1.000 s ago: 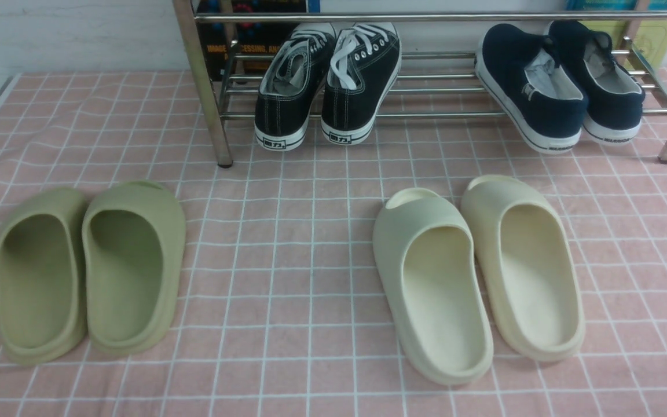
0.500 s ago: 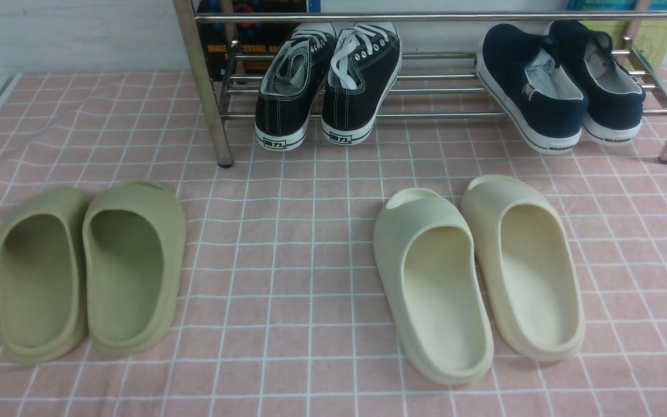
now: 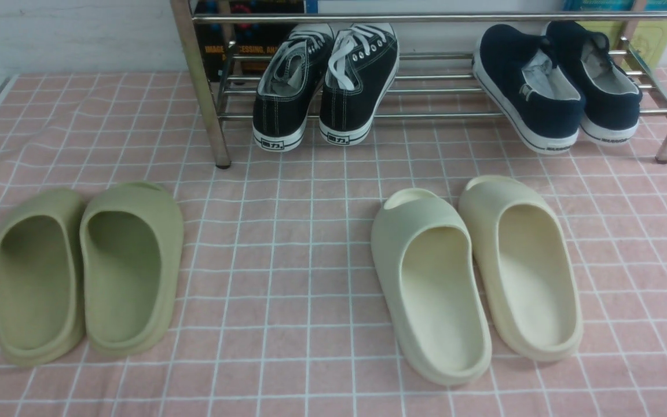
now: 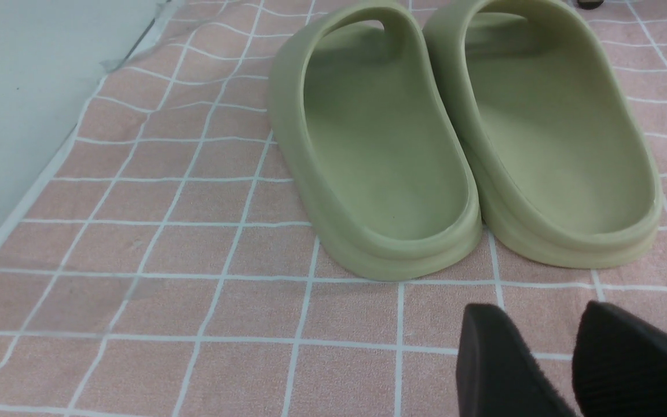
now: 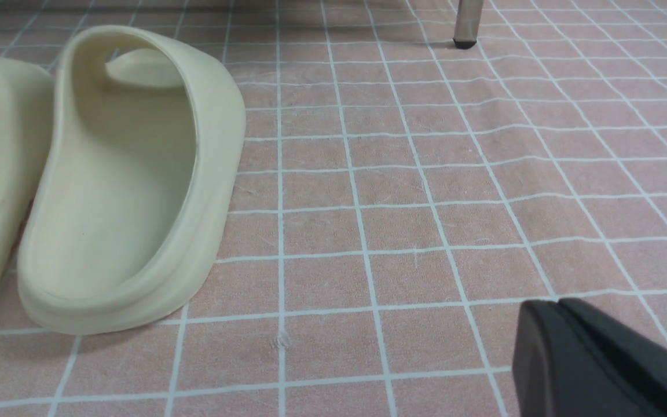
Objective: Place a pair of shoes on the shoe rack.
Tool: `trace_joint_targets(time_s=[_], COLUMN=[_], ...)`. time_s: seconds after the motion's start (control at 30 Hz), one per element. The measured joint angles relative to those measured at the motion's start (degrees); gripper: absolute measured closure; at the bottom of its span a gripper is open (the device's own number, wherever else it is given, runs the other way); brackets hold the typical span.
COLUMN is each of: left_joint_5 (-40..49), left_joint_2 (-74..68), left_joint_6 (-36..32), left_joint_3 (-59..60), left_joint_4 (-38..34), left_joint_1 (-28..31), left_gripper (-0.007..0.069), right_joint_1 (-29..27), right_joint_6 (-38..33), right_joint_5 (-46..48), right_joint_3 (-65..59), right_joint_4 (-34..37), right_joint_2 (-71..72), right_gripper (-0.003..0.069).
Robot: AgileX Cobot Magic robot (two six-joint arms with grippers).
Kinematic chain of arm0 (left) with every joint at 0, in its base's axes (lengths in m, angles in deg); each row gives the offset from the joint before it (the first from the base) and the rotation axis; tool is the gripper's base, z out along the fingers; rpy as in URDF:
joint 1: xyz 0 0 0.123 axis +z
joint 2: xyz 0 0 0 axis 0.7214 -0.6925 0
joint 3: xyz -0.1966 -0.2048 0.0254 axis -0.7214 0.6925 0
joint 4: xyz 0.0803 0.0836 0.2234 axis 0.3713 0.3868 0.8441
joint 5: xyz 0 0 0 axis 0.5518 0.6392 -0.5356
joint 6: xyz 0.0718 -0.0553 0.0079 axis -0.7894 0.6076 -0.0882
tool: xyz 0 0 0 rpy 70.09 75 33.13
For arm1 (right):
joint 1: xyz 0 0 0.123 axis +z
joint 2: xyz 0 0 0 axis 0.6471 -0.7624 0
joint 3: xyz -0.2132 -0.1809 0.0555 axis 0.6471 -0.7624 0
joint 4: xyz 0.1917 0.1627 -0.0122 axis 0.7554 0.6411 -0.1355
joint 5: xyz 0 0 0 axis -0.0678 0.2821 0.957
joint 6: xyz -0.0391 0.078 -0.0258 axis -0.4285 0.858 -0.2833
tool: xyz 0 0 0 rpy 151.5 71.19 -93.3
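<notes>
The two navy-blue slip-on shoes [image 3: 527, 87] [image 3: 605, 75] rest side by side on the right part of the chrome shoe rack [image 3: 426, 17], heels towards me and hanging over its front tube. The left one lies tilted. My left gripper [image 4: 542, 315] is open and empty, low over the pink cloth just in front of the olive slides' heels. My right gripper [image 5: 559, 304] is shut and empty, low over the cloth beside the cream slides. Only the tip of my left gripper shows in the front view.
Black lace-up sneakers [image 3: 322, 87] sit on the rack's left part. Olive slides [image 3: 87, 269] [image 4: 380, 145] lie front left, cream slides [image 3: 472, 272] [image 5: 131, 174] front right, on pink checked cloth [image 3: 287, 231]. A rack leg [image 5: 466, 23] stands ahead of my right gripper. The cloth's edge [image 4: 50, 174] runs along the left.
The whole front view has shifted very slightly. No shoe, slide or gripper has visibly moved.
</notes>
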Motion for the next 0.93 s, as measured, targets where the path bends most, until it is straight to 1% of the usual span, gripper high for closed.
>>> trace_joint_targets(time_s=[0.93], left_joint_5=[0.00], left_joint_2=[0.00], left_joint_6=[0.00], left_joint_3=[0.00], left_joint_4=[0.73], left_joint_1=[0.00], left_gripper=[0.0385], right_joint_1=[0.00], right_joint_6=[0.00], right_joint_5=[0.00], right_joint_3=[0.00], right_joint_4=[0.00], right_joint_2=[0.00], right_gripper=[0.0629])
